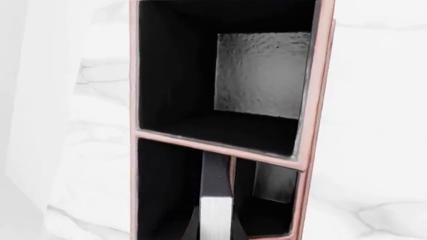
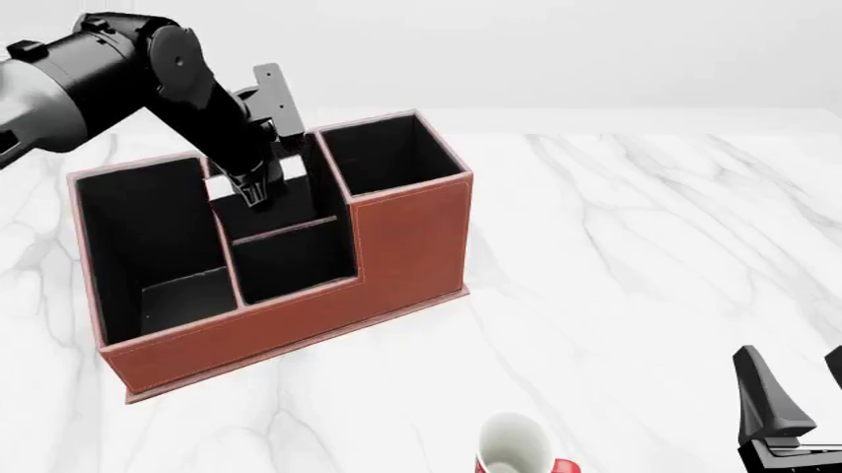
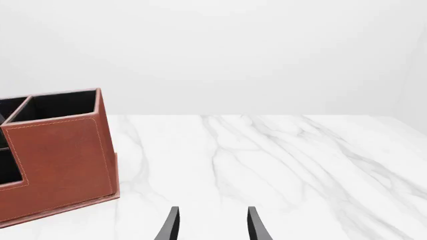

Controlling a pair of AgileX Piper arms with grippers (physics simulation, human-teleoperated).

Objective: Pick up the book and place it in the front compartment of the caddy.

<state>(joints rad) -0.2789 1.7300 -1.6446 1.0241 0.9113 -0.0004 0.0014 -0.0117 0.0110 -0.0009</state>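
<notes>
So the book (image 1: 215, 200) is already hanging over the caddy (image 2: 394, 246), pinched by the left gripper (image 2: 256, 187) and held on edge right above the middle part of the box. In the left wrist view you can see it poking down between the fingers, black cover with the pale strip showing end-on, close to a divider wall. Honestly can't tell from that angle which pocket it's lined up with, the view is pretty cramped.

Handling-wise I'd guess the book is thin, stiff and light, with a smooth cover that could slip if the squeeze is weak. Gripping across the flat faces near one short end looks like the sane choice, since it lets the book hang straight and slide down into a slot.

The caddy is reddish-brown leather-look stuff with pale stitching along the rims, black lining inside, boxy pockets and a lower stepped wall on the side facing the camera. It sits on a glossy white marble table (image 2: 632, 246).

The right gripper (image 3: 210, 225) is parked well off to the right of the caddy, fingers apart and empty. A white and red mug (image 2: 516, 445) sits out in front of the caddy.
</notes>
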